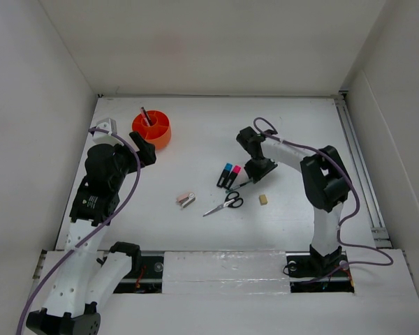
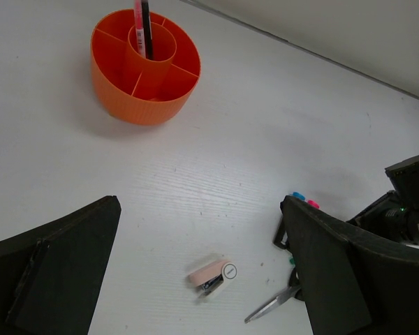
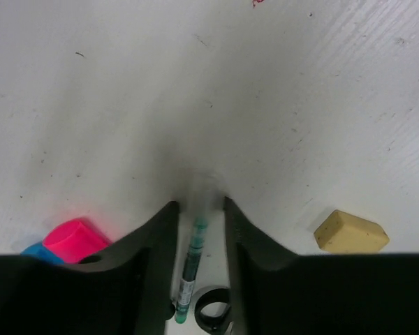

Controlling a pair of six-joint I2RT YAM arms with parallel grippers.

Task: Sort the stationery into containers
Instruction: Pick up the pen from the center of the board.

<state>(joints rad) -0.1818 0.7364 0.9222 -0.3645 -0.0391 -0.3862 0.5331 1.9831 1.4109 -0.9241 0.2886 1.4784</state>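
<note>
My right gripper [image 3: 197, 204] is down at the table, its jaws open a narrow way on either side of a slim pen [image 3: 192, 262] with a green tip that lies flat between them. Small gaps show on both sides of the pen. Beside it are the pink-capped highlighter [image 3: 75, 237], the blue-capped one [image 3: 31, 251], the tan eraser [image 3: 350, 232] and a scissors handle ring [image 3: 213, 317]. The orange tub [image 1: 151, 129] holds upright pens [image 2: 143, 28] in its centre cup. My left gripper [image 1: 145, 150] hangs wide open next to the tub. The stapler [image 2: 214, 276] lies below it.
The scissors [image 1: 225, 203] lie between the stapler [image 1: 186, 200] and the eraser [image 1: 263, 199]. White walls close in the table on the left, back and right. A metal rail [image 1: 359, 167] runs along the right edge.
</note>
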